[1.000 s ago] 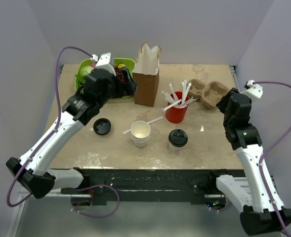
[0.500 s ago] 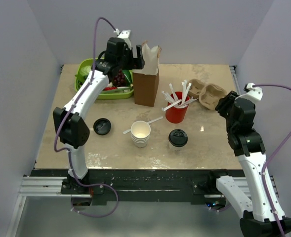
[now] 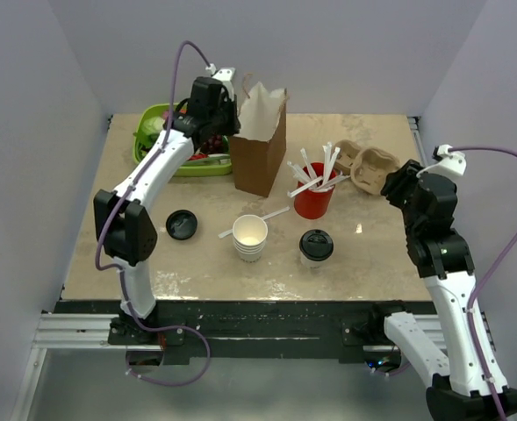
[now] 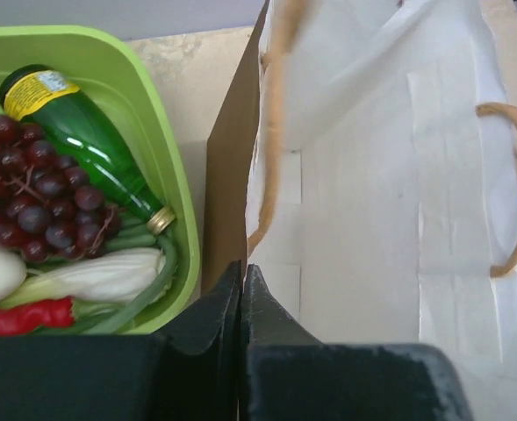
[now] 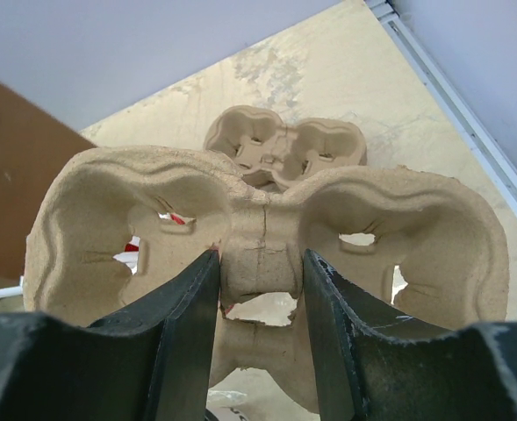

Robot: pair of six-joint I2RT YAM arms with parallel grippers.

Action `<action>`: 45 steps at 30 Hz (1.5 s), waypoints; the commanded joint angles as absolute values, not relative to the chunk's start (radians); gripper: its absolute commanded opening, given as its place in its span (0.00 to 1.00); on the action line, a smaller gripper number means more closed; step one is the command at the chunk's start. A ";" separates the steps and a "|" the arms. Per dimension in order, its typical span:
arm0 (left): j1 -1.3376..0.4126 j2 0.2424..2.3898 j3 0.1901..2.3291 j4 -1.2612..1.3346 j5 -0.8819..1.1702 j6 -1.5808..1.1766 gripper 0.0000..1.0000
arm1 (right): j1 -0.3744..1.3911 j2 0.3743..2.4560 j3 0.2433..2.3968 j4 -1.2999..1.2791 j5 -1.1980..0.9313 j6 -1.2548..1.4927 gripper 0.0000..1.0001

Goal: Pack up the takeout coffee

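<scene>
The takeout coffee (image 3: 316,246), a white cup with a black lid, stands on the table near the middle front, apart from both grippers. At the back, the brown paper bag (image 3: 260,158) stands open, its white inside (image 4: 355,219) showing in the left wrist view. My left gripper (image 3: 232,121) (image 4: 242,272) is shut on the bag's left rim. At the right, my right gripper (image 3: 397,182) (image 5: 261,256) is shut on the centre post of a pulp cup carrier (image 3: 376,167) (image 5: 109,219).
A stack of lidless white cups (image 3: 250,237) and a loose black lid (image 3: 182,224) sit left of the coffee. A red cup of stirrers (image 3: 313,200) stands beside the bag. A green bin (image 3: 157,132) holds a bottle and grapes. A second carrier (image 5: 284,149) lies behind.
My left arm swung over from the green bin to the bag and shut on its rim; the bag's mouth now leans wider. The right gripper kept its hold and barely shifted.
</scene>
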State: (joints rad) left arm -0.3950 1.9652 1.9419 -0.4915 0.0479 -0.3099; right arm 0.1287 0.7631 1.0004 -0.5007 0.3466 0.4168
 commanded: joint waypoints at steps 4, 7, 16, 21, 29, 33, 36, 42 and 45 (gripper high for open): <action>-0.391 1.677 1.717 -0.503 0.017 -0.204 0.00 | 0.126 0.742 1.071 -0.426 0.270 0.377 0.44; -0.391 1.576 1.605 -0.529 0.021 -0.192 0.00 | 0.126 0.749 1.072 -0.407 0.226 0.376 0.44; -0.428 1.284 1.339 -0.577 0.032 -0.244 0.00 | 0.126 0.821 1.118 -0.138 -0.231 0.348 0.45; -0.431 1.212 1.278 -0.679 -0.058 -0.288 0.00 | 0.126 0.862 1.147 -0.008 -0.414 0.390 0.45; -0.431 1.088 1.198 -0.701 -0.077 -0.330 0.00 | 0.137 0.919 1.173 0.026 -0.544 0.385 0.44; -0.431 1.056 1.149 -0.666 0.099 -0.366 0.00 | 0.164 0.945 1.180 0.064 -0.609 0.388 0.44; -0.436 1.048 1.112 -0.656 0.147 -0.394 0.00 | 0.211 0.974 1.192 0.106 -0.636 0.402 0.44; -0.440 1.028 1.097 -0.683 0.055 -0.437 0.00 | 0.455 1.101 1.301 0.130 -0.675 0.331 0.44; -0.440 1.014 1.115 -0.699 -0.001 -0.475 0.00 | 0.533 1.178 1.361 0.172 -0.748 0.345 0.44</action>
State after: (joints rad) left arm -0.4351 1.0439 1.1076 -0.6743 0.0639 -0.4103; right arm 0.4400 1.1076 1.2606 0.0551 -0.6289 0.3637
